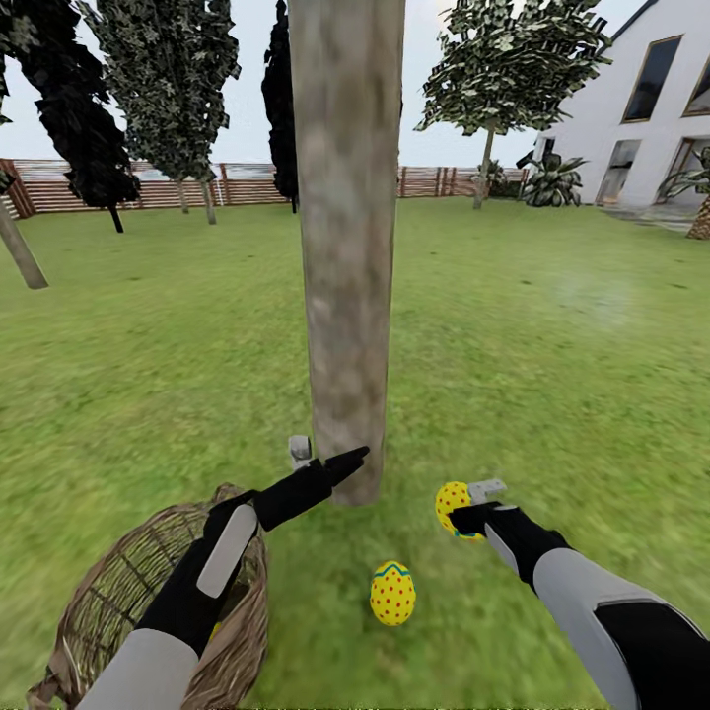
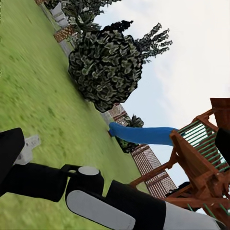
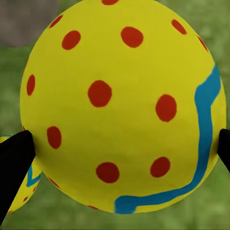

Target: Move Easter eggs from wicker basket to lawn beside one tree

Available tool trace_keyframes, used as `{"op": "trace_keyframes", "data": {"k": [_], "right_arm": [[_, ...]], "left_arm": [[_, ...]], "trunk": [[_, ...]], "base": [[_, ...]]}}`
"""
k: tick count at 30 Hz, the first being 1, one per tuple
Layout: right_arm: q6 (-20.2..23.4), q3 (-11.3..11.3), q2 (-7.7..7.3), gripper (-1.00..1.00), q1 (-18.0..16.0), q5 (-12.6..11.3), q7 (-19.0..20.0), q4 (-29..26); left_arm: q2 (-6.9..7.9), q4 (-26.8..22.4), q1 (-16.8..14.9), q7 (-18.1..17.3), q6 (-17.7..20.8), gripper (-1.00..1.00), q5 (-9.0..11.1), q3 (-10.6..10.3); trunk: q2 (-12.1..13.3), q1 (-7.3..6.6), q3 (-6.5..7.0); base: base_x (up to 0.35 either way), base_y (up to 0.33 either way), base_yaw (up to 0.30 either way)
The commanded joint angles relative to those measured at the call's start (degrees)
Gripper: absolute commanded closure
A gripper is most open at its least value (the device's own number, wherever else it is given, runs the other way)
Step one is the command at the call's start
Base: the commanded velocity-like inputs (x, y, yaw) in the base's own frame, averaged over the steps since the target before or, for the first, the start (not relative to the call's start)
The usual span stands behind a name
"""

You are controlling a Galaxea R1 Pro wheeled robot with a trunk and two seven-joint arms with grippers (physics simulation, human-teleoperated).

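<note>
An Easter egg (image 1: 453, 507) is being held in the right gripper (image 1: 465, 513) above the lawn (image 1: 552, 394), near the tree (image 1: 345, 296). It should be lowered gently beside the resting egg (image 1: 392, 594). The left gripper (image 1: 330, 459), jaws apart, is being held empty in front of the tree trunk.

a big yellow egg (image 3: 122, 103) sits right up against the camera, dotted with red spots and edged by a blue-green band curving down one side and along its underside. two black fingertips (image 3: 14, 158) of the right gripper (image 3: 120, 153) press on it from opposite sides. a sliver of a second egg (image 3: 21, 189) peeks out behind. blurry green lawn (image 3: 211, 206) lies beyond, with a grey-brown patch of tree trunk (image 3: 24, 21) in one corner.
</note>
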Motion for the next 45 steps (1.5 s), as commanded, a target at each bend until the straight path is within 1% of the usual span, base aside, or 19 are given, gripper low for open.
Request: {"op": "trace_keyframes", "data": {"k": [1, 7, 9, 10, 11, 13, 16, 18, 21, 26, 28, 29, 32, 34, 35, 36, 39, 45], "right_arm": [[0.4, 0.4, -0.04, 1.00, 0.0, 0.4, 0.2, -0.1], [0.3, 0.4, 0.01, 1.00, 0.4, 0.5, 0.2, -0.1], [-0.7, 0.4, 0.67, 1.00, 0.7, 0.4, 0.2, -0.1], [-2.4, 0.4, 1.20, 1.00, 0.8, 0.4, 0.1, 0.1], [-3.8, 0.4, 1.45, 1.00, 1.0, 0.4, 0.1, 0.8], [-4.8, 0.4, 1.61, 1.00, 1.2, 0.5, -0.5, 1.7], [-5.1, 0.4, 1.74, 1.00, 1.2, 0.5, -4.3, 2.0], [-5.1, 0.4, 2.17, 1.00, 1.2, 0.6, -5.2, 2.0], [-5.1, 0.4, 3.79, 1.00, 1.2, 0.5, -5.5, 2.1], [-5.2, 0.5, 4.79, 1.00, 1.2, 1.3, -5.5, 3.5], [-5.2, 0.5, 4.86, 1.00, 1.2, 1.3, -5.5, 3.6], [-5.2, 0.5, 4.87, 1.00, 1.2, 1.3, -5.5, 3.6], [-5.2, 0.5, 4.88, 1.00, 1.2, 1.1, -5.5, 3.6], [-5.2, 0.5, 4.88, 1.00, 1.2, 1.0, -5.5, 3.6], [-5.2, 0.5, 4.88, 1.00, 1.2, 0.9, -5.5, 3.6], [-5.2, 0.5, 4.88, 1.00, 1.2, 0.9, -5.5, 3.6], [-5.2, 0.5, 4.88, 1.00, 1.2, 0.8, -5.5, 3.6], [-5.2, 0.5, 4.88, 1.00, 1.2, 0.8, -5.5, 3.6]], "left_arm": [[-0.02, 0.0, -0.1, 0.0, 0.4, -1.00, 0.4, 0.0], [-0.07, -0.1, 0.0, -0.1, 0.4, -1.00, 0.4, -0.1], [-0.07, -0.1, 0.0, -0.2, 0.4, -1.00, 0.4, -0.1], [-0.08, 0.0, 0.0, -0.2, 0.4, -1.00, 0.4, -0.1], [-0.06, 0.0, 0.0, -0.2, 0.4, -1.00, 0.4, -0.1], [-0.05, 0.0, 0.0, -0.2, 0.4, -1.00, 0.4, -0.1], [-0.09, -0.1, 0.0, -0.2, 0.4, -1.00, 0.4, -0.1], [-0.09, -0.1, -0.1, -0.2, 0.4, -1.00, 0.4, -0.1], [-0.09, -0.3, 0.0, -0.3, 0.4, -1.00, 0.4, -0.1], [-0.09, -0.4, 0.0, -0.6, 0.4, -1.00, 0.4, -0.1], [-0.58, -0.4, 0.0, -0.6, 0.4, -1.00, 0.4, -0.2], [-0.97, -0.3, 0.0, -0.5, 0.4, -1.00, 0.4, -0.2], [-1.21, -0.4, 0.0, -0.3, 0.4, -1.00, 0.3, -0.5], [-1.23, -0.6, -0.1, -0.1, 0.4, -1.00, 0.3, -2.9], [-1.23, -0.7, -0.1, 0.0, 0.4, -1.00, 0.3, -3.8], [-1.23, -0.7, 0.0, 0.0, 0.4, -1.00, 0.3, -4.1], [-1.23, -0.6, 0.0, 0.1, 0.4, -1.00, 0.4, -4.5], [-1.23, -0.7, -0.1, 0.1, 0.4, -1.00, 0.4, -4.5]], "trunk": [[0.0, -0.01, -0.14], [0.0, -0.01, -0.69], [0.0, -0.01, -0.87], [0.0, -0.01, -0.96], [0.0, -0.01, -1.06], [0.0, -0.01, -1.24], [0.0, -0.01, -1.52], [0.0, -0.01, -1.70], [0.0, -0.01, -1.98], [0.0, -0.01, -2.44], [0.0, -0.01, -2.62], [-0.4, 0.21, -2.89], [-1.6, 0.87, -3.71], [-2.4, 1.30, -4.25], [-2.8, 1.52, -4.52], [-3.1, 1.68, -4.81], [-3.1, 1.76, -5.75], [-3.2, 1.92, -7.63]], "base": [[-0.106, -0.036, 0.000], [-0.230, -0.143, 0.000], [-0.093, -0.103, 0.000], [-0.027, -0.030, 0.000], [-0.011, -0.012, 0.000], [-0.004, -0.004, 0.000], [0.005, -0.001, 0.000], [0.121, 0.000, 0.000], [0.267, 0.000, 0.000], [0.027, 0.000, 0.000], [0.000, 0.000, 0.000], [0.000, 0.000, 0.000], [0.000, 0.000, 0.000], [0.000, 0.000, 0.000], [0.000, 0.000, 0.000], [0.000, 0.000, 0.000], [0.000, 0.000, 0.000], [0.000, 0.000, 0.000]]}}
